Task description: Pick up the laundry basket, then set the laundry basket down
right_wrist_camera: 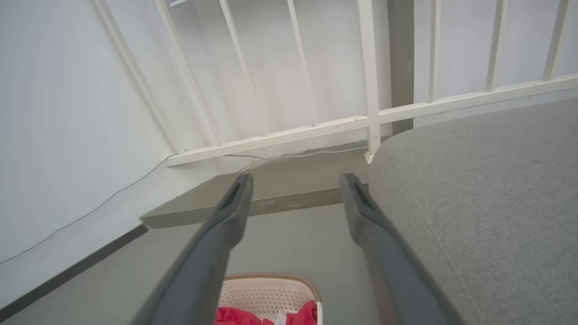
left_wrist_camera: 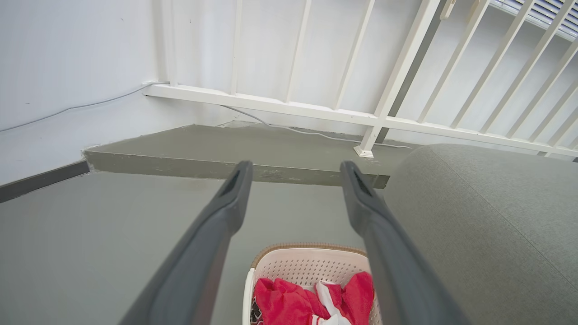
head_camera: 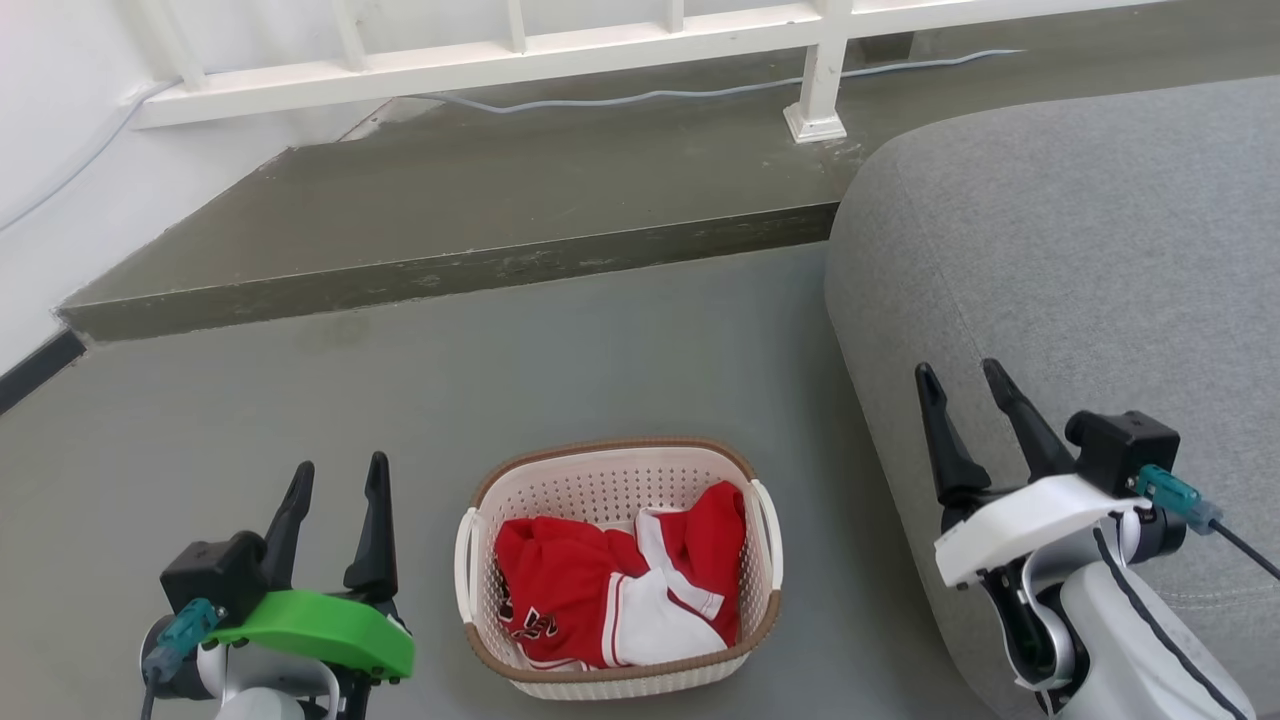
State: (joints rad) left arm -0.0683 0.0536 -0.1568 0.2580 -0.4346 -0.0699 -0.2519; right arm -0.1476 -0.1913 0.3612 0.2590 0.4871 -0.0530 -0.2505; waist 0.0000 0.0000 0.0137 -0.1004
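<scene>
Nearest the camera, the left gripper [head_camera: 341, 462] and the right gripper [head_camera: 956, 366] both hang with their fingers spread and nothing between them. The laundry basket [head_camera: 600, 487] stands on the floor between them, apart from both. The main risk is probably an uneven lift. If one gripper closes on its handle before the other, or takes it off-centre, the basket is likely to tip, and the loose red-and-white garment [head_camera: 600, 590] heaped inside could slide toward the low side or spill over the brown rim. The white side handles [head_camera: 465, 560] are thin loops lying close against the basket wall, so a long finger could miss one, catch in the perforations or snag the cloth. The plastic may also flex under a pinch. The right gripper hovers over the edge of the grey sofa [head_camera: 1080, 250], so on its way down and inward that arm could brush the upholstery and be nudged off line. The floor [head_camera: 300, 420] is smooth, grey and flat, which looks like an easy place to set the basket down. Beyond it a raised step [head_camera: 500, 200] of the same grey runs across the room, with a chipped front edge. On it stands a white railing [head_camera: 500, 60] with a pale cable [head_camera: 650, 97] trailing along its foot. A white wall [head_camera: 40, 150] with a dark skirting [head_camera: 35, 370] closes the left side.
</scene>
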